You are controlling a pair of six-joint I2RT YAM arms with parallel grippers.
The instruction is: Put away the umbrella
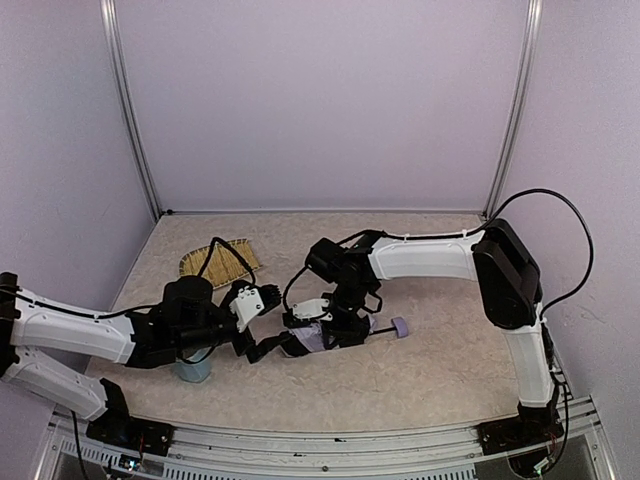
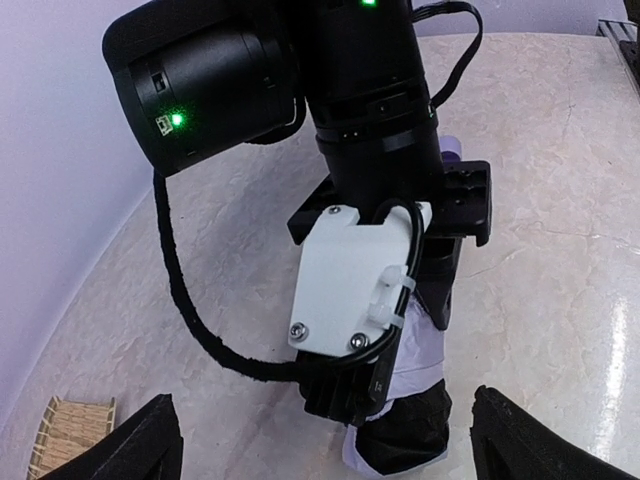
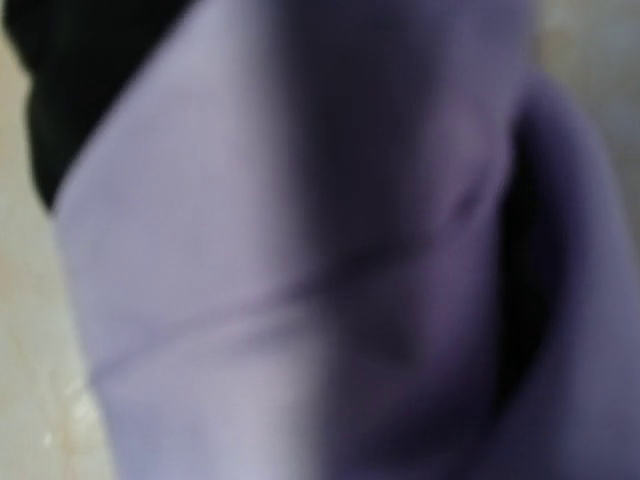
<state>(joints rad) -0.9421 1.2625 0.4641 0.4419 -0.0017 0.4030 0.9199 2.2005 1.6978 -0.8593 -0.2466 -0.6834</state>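
Right gripper [image 1: 335, 325]: pinches the umbrella [image 1: 312, 338] on the table [image 1: 420, 370].
Left gripper [image 2: 320, 420]: wide open — close beside the umbrella.

Folded lav. umbrella [image 1: 308, 340], flat, knob [image 1: 399, 326] rt.

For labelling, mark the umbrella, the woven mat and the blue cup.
umbrella [image 1: 312, 340]: top external view, on its pale folded fabric.
woven mat [image 1: 197, 265]: top external view, on its left part.
blue cup [image 1: 195, 373]: top external view, on its visible lower wall.
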